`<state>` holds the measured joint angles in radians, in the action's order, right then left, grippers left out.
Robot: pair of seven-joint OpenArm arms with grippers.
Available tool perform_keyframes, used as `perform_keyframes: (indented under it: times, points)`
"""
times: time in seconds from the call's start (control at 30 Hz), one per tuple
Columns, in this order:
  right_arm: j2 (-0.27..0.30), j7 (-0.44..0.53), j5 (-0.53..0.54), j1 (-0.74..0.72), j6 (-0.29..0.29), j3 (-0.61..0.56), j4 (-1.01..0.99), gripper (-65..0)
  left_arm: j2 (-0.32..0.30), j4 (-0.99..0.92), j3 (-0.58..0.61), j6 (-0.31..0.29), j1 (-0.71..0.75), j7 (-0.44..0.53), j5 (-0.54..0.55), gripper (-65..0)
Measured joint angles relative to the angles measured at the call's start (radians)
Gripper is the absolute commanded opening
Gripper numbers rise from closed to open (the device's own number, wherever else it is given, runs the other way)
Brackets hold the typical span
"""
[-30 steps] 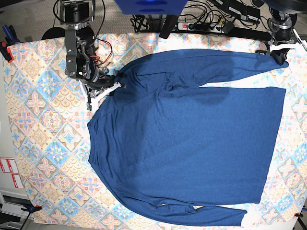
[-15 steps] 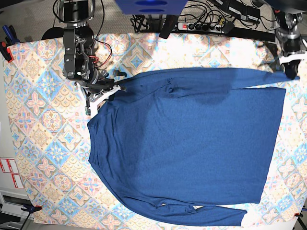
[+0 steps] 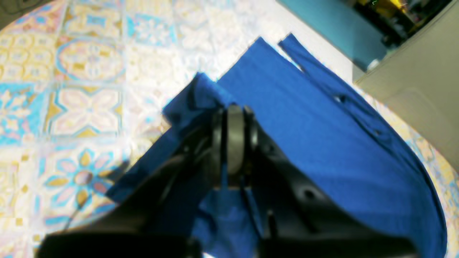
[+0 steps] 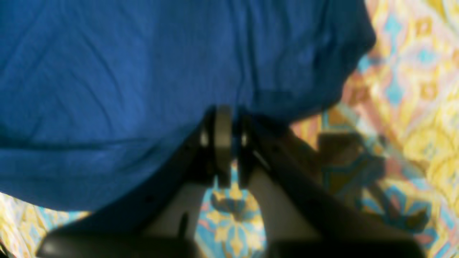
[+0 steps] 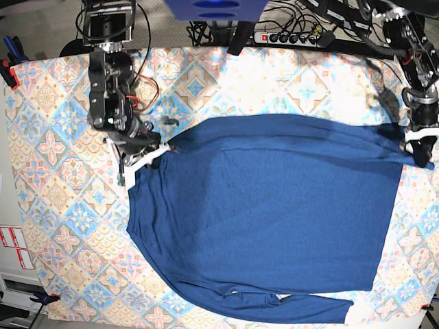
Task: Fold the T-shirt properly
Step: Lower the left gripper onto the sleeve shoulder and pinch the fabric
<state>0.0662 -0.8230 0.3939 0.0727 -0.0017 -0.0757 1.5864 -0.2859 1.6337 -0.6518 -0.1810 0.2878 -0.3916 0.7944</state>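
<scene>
across the pastel patterned tablecloth [image 5: 55, 137] you see the t-shirt [image 5: 274, 219] spread nearly flat, filling the middle and right of the base view. it is a plain deep blue knit with long sleeves and no print. the body lies smooth with only faint creases. one sleeve runs along the near edge of the cloth, and its cuff end reaches the lower right. the other sleeve is folded over the far edge of the body, making a straight band from the left shoulder across to the right.

your right gripper [image 5: 154, 152] sits at the far-left shoulder of the shirt, jaws pressed together on a pinch of the blue fabric; the right wrist view shows the fabric caught between the pads. your left gripper [image 5: 420, 152] is at the far-right end of the folded sleeve, also clamped on the cloth, with a bunch of blue fabric gathered around its fingertips [image 3: 233, 118] in the left wrist view.
</scene>
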Motion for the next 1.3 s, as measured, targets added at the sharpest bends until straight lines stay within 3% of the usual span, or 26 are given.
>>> perform_keyframes:
  times: [0.2,0.67,0.77,0.93,1.0,1.3]
  points:
    - [0.000,-0.004,-0.001,-0.023,0.000,0.000,-0.001,-62.3,0.003,-0.114,0.000,0.010,-0.054,-0.008,-0.067,-65.0]
    - [0.000,0.000,0.000,0.000,0.000,0.000,0.007,-61.9,0.003,-0.282,-0.002,0.010,-0.108,-0.009,-0.072,-65.0]
    - [0.001,-0.006,-0.002,0.016,0.000,0.000,0.007,-61.9,0.003,-0.279,-0.002,0.005,-0.085,-0.005,-0.068,-56.3]
    - [0.000,0.002,-0.003,0.018,0.000,-0.002,0.007,-61.9,0.003,-0.279,-0.004,0.019,-0.043,-0.010,-0.069,-31.9]
    - [0.001,-0.002,-0.004,0.023,0.000,-0.007,0.007,-61.9,0.002,-0.289,-0.005,0.017,-0.055,-0.006,-0.071,-25.6]
    - [0.001,-0.004,-0.003,0.025,0.000,-0.010,0.007,-61.9,0.001,-0.309,0.003,0.011,-0.023,-0.005,-0.068,-23.4]
